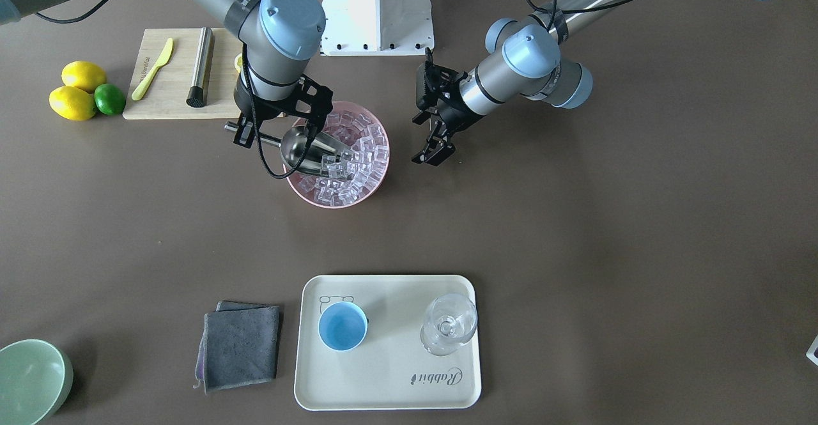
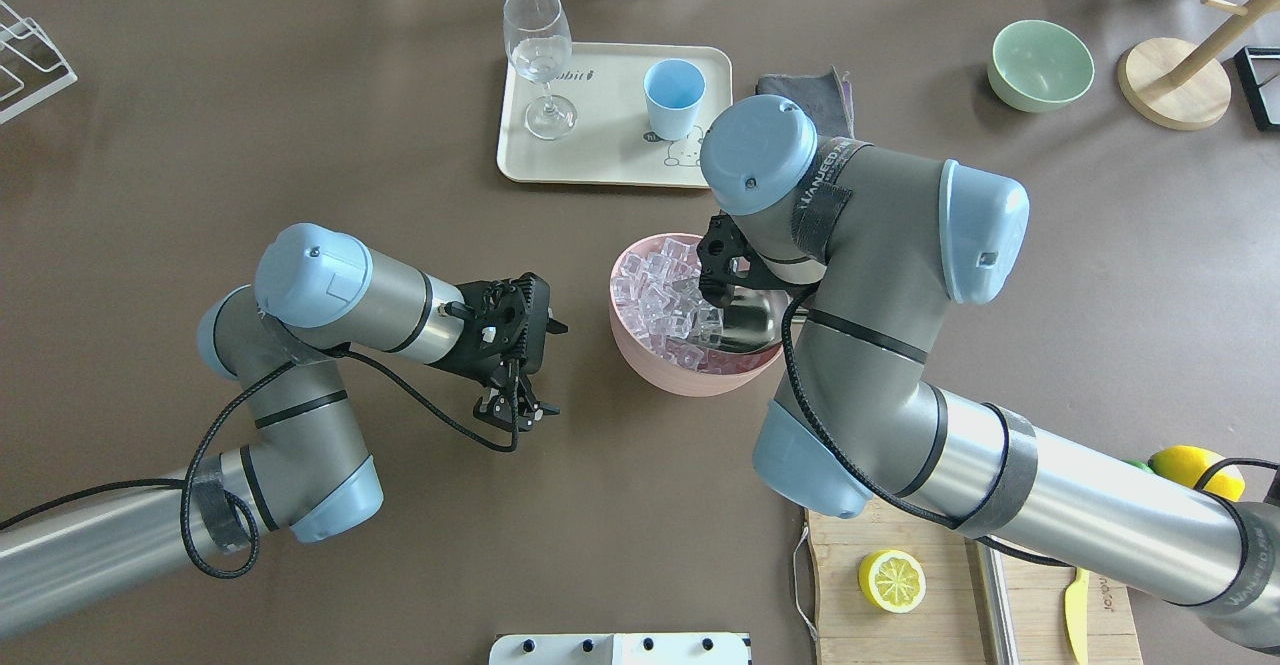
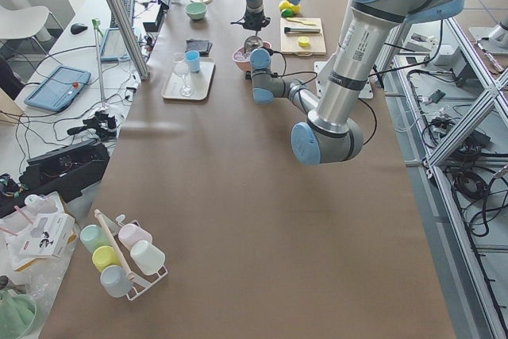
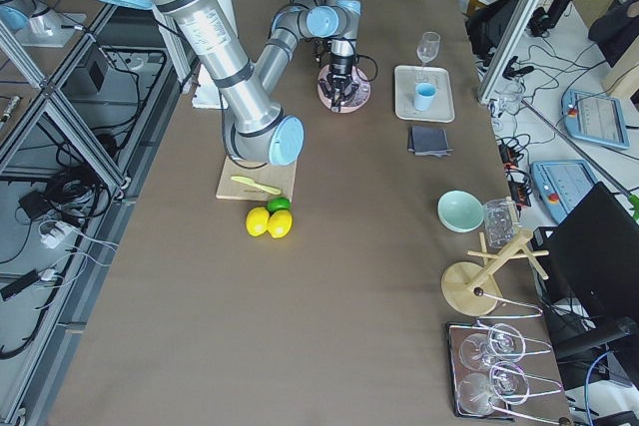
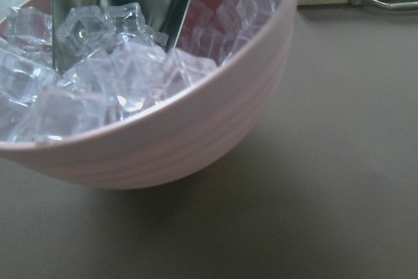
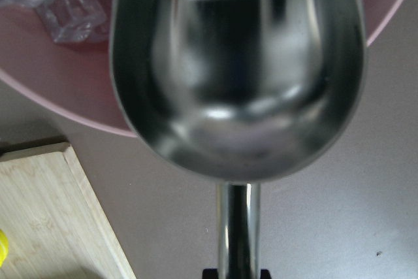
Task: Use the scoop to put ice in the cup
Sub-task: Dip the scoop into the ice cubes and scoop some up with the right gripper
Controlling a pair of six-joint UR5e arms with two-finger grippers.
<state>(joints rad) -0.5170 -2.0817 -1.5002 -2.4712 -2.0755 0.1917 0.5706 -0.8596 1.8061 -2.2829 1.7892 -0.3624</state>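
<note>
The steel scoop [image 1: 307, 150] lies tilted in the pink bowl [image 1: 332, 202], its mouth pushed into the ice [image 1: 361, 156]. My right gripper [image 1: 262, 136] is shut on the scoop's thin rod handle, just outside the bowl's rim. In the right wrist view the scoop's trough [image 6: 235, 63] is bare near the handle, with cubes at its far lip. My left gripper [image 1: 433, 153] hangs open beside the bowl, holding nothing. The light-blue cup [image 1: 342, 326] stands upright on the cream tray [image 1: 396, 386], well away from both grippers.
A stemmed glass [image 1: 449, 324] shares the tray. A grey cloth [image 1: 241, 345] lies beside it and a pale green bowl [image 1: 29, 380] sits at the corner. The cutting board [image 1: 172, 92] holds a steel cylinder [image 1: 201, 67] and yellow knife [image 1: 153, 70]; lemons [image 1: 73, 102] lie nearby.
</note>
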